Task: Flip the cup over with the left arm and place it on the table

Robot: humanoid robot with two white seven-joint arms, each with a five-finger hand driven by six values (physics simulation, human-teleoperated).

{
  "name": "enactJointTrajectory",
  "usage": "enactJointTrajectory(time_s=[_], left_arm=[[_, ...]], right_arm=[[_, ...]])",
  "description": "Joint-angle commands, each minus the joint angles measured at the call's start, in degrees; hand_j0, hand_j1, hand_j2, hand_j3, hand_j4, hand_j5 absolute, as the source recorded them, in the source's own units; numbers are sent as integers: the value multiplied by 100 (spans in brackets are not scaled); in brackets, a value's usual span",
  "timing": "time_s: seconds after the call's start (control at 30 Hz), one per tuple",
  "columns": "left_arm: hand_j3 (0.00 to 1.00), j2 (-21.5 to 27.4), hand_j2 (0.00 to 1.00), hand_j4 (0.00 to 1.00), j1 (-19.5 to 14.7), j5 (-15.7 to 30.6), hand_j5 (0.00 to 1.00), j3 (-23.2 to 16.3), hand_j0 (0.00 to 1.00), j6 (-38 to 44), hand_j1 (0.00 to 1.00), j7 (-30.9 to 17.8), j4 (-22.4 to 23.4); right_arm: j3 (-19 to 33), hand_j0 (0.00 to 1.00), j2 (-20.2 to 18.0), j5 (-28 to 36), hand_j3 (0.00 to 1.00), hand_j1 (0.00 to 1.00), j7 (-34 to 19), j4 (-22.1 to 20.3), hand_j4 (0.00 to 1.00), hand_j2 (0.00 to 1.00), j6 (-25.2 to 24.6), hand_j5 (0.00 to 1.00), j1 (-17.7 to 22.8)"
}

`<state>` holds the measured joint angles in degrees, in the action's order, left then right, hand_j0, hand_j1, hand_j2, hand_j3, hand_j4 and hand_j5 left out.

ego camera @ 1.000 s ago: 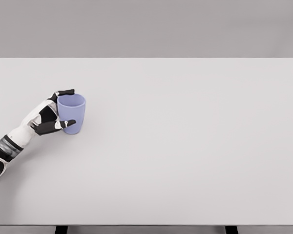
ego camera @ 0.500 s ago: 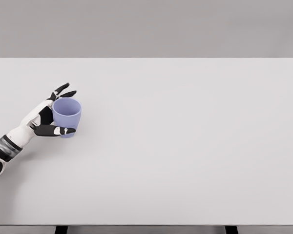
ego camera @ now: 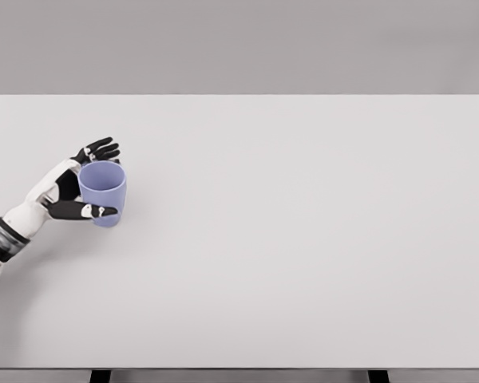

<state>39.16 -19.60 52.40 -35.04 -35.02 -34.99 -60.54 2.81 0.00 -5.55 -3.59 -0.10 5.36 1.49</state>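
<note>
Head view shows 1 big pale grey worktop [ego camera: 303, 239] filling most of the shot, with a plain grey wall behind it. Pretty bare scene overall.

Over on the left side of the worktop there's a lavender-blue cup [ego camera: 103, 194]. It's upright with the mouth facing up, so you can see into the open rim, and it tapers a little toward the base. The base looks like it's down at the worktop surface, but honestly I can't tell for sure whether it's resting there or sitting just above it.

Left hand [ego camera: 73, 185] comes in from the lower left, white forearm with a dark band near the wrist, black and white on the hand itself. It's wrapped around the cup from the cup's left side: the thumb [ego camera: 86, 211] runs across the near side of the cup low down, and the fingers [ego camera: 100, 149] curl around the far side just behind the rim. So the cup sits between thumb and fingers. Whether they're pressing tight on the wall or just cupped loosely around it, can't really make out from this angle.

Dark worktop legs [ego camera: 100, 376] peek out at the bottom edge.
</note>
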Motion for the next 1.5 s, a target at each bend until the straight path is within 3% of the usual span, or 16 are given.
enactJointTrajectory(time_s=[0.0,0.4,1.0,1.23,1.3,1.4,1.47], left_arm=[[100,91,100,100,0,33,100,85,100,2,100,-1,-90],[100,408,100,100,-176,24,100,138,100,2,100,-1,-195],[100,689,100,100,-141,-187,100,270,100,2,100,-1,-389],[100,909,100,100,-105,-195,100,384,100,2,100,-1,-679],[100,900,100,100,-88,-291,100,375,100,2,100,-1,-801],[100,900,100,100,149,-828,100,507,100,2,100,-1,-828],[100,935,100,100,176,-828,100,595,100,2,100,-1,-960]], right_arm=[[0,100,0,1,100,100,-2,2,100,100,0,100,0],[0,100,0,-8,100,100,-2,2,100,100,0,100,0],[0,100,0,1,100,100,-2,2,100,100,0,100,0],[0,100,0,1,100,100,-2,2,100,100,0,100,0],[0,100,0,1,100,100,-2,2,100,100,0,100,0],[0,100,0,1,100,100,7,2,100,100,0,100,0],[0,100,0,1,100,100,-2,2,100,100,0,100,0]])
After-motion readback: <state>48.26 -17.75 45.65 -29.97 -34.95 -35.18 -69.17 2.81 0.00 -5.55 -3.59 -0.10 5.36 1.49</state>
